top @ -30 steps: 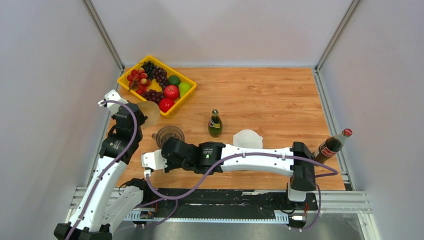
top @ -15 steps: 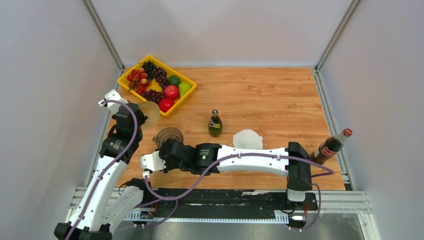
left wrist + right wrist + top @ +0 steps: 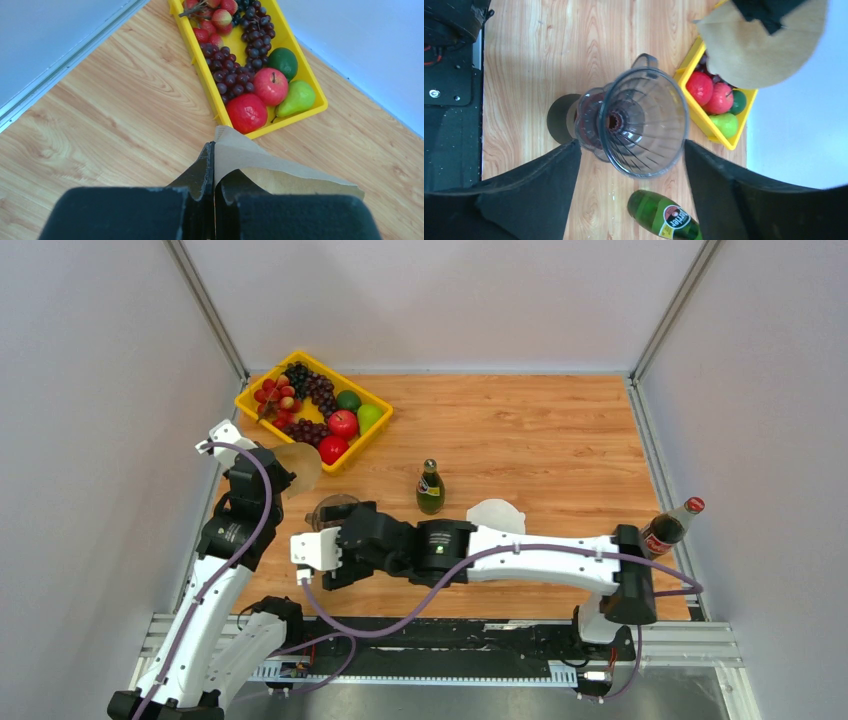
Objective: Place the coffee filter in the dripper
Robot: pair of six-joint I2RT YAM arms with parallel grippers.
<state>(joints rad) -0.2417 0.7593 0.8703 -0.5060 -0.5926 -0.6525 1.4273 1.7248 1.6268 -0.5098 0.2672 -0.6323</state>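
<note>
Left fingers [image 3: 206, 172] pinched shut on the coffee filter [image 3: 270, 167], held up off the counter [image 3: 540, 430] at the near corner of the yellow fruit tray [image 3: 365, 440]. Filter not in the dripper [image 3: 644, 120] yet; dripper sits right of it on the counter, mouth up. Right fingers [image 3: 544, 185] spread wide, one on either side of the dripper; can't tell if they touch. Green bottle [image 3: 430, 488] stands just right of the dripper. Cola bottle [image 3: 665, 528] at the far right edge.

I see a lab test cell: plain white panels [image 3: 430, 300] and aluminium rails [image 3: 205, 305] box in my wood-grain tabletop [image 3: 540, 430].
</note>
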